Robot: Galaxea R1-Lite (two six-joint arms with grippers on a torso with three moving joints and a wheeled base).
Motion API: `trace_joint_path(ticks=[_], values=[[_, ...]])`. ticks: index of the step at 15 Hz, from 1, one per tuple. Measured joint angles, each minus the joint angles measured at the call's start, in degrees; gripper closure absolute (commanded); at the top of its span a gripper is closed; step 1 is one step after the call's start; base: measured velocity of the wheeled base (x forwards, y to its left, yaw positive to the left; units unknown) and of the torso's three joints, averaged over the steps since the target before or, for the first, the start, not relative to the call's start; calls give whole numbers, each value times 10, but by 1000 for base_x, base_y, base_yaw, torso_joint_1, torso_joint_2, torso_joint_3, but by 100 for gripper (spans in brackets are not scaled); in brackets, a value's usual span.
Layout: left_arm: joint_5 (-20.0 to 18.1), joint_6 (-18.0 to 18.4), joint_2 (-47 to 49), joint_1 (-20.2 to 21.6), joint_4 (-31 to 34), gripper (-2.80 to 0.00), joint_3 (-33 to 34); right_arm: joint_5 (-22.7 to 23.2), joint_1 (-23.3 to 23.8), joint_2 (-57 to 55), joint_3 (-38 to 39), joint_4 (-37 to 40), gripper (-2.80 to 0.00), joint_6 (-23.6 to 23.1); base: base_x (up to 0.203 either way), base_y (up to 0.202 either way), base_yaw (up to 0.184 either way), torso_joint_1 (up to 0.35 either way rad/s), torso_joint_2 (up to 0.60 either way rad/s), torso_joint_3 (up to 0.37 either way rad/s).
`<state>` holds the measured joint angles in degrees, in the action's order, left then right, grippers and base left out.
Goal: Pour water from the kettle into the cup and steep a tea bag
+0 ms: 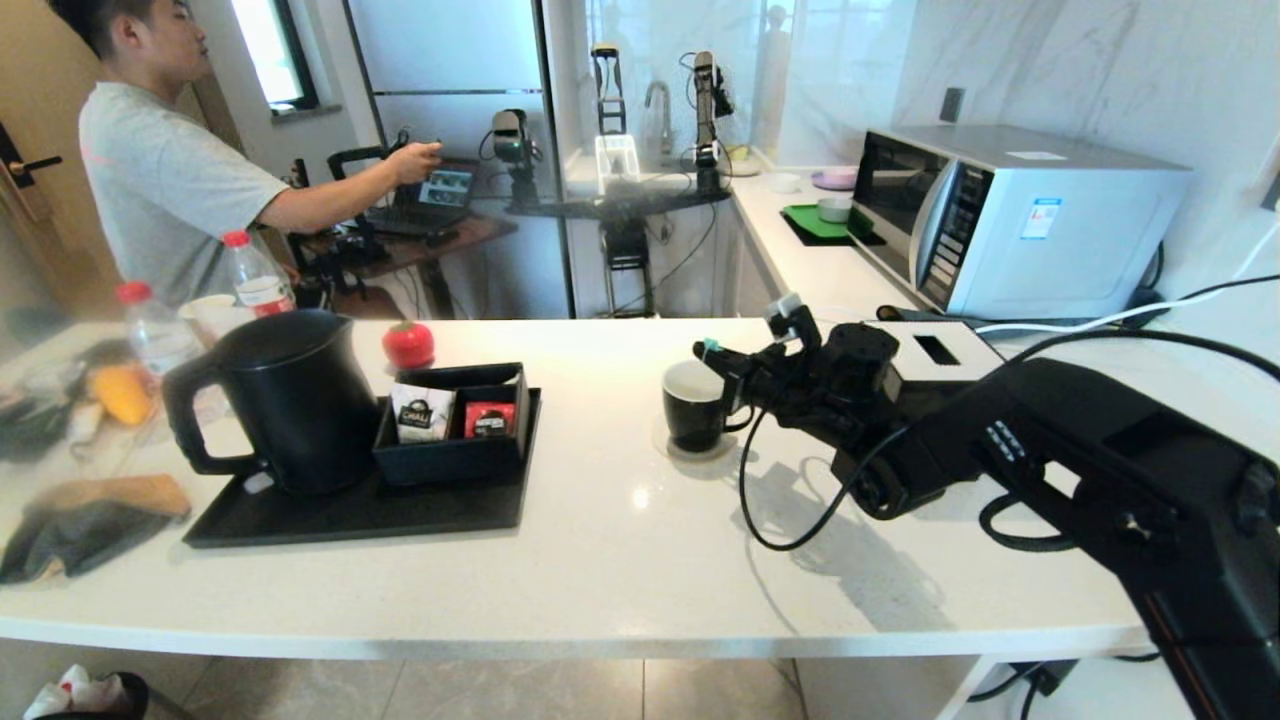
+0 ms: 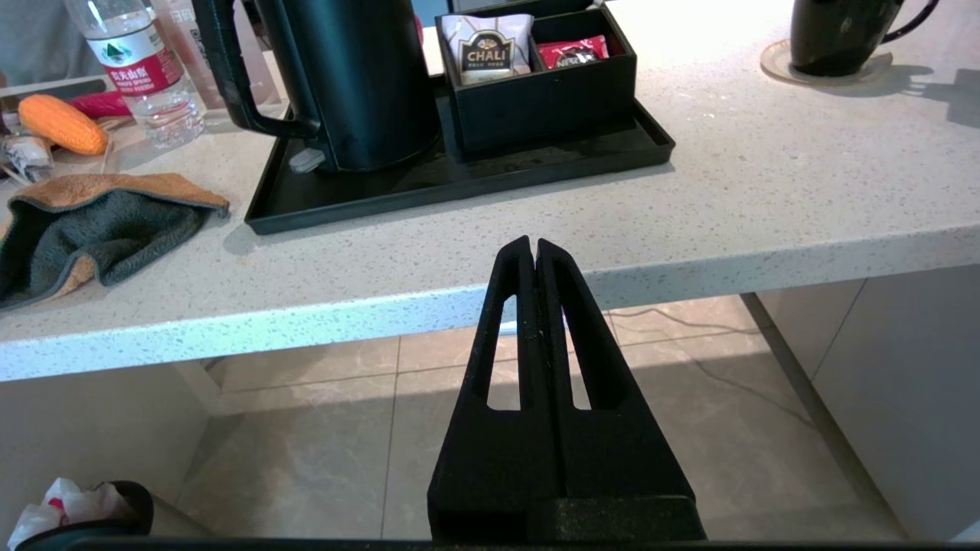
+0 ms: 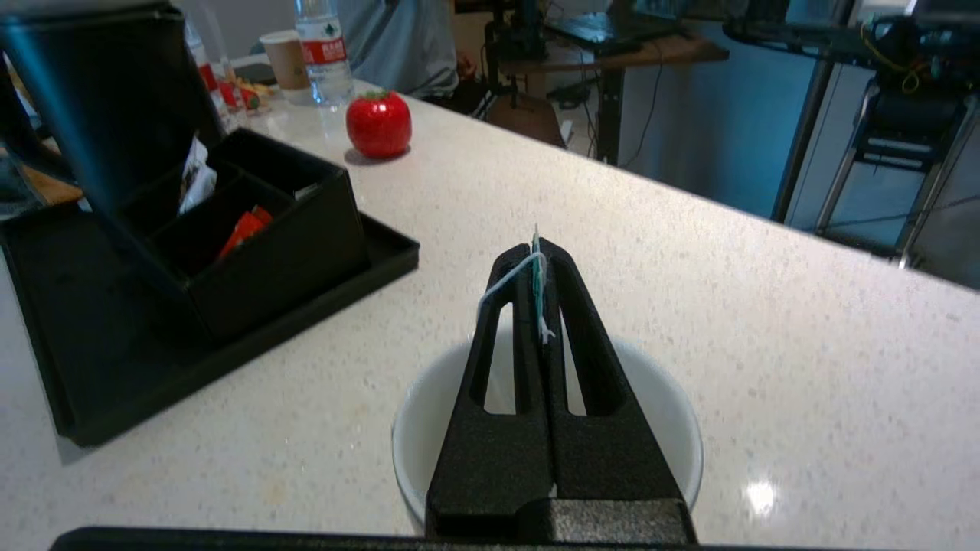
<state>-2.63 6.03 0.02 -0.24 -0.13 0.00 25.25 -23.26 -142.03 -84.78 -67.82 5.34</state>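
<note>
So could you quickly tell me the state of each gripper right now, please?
Left gripper: shut, empty, in front of the counter edge.
Right gripper: shut on the tea bag's string and tag, above the cup.

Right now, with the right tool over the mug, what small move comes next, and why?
Probably lower the right tool slightly. It is shut on the tea bag's white string and green tag above the small black mug with white inside; the pouch itself is hidden.
</note>
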Motion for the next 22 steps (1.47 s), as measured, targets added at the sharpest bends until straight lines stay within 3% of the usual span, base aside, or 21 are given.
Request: trace_joint_path(ticks=[9, 12, 19, 22], values=[[0, 0, 0, 0, 0, 0, 0, -1, 0, 50, -196, 173, 0, 0, 0, 0, 0, 0, 0, 0], [0, 0, 0, 0, 0, 0, 0, -3, 2, 60, -188, 168, 0, -3, 0, 0, 0, 0, 0, 0], [0, 0, 0, 0, 0, 0, 0, -4, 28, 69, -70, 100, 0, -18, 0, 0, 0, 0, 0, 0], [0, 0, 0, 0, 0, 0, 0, -2, 46, 76, -60, 102, 0, -18, 0, 0, 0, 0, 0, 0]])
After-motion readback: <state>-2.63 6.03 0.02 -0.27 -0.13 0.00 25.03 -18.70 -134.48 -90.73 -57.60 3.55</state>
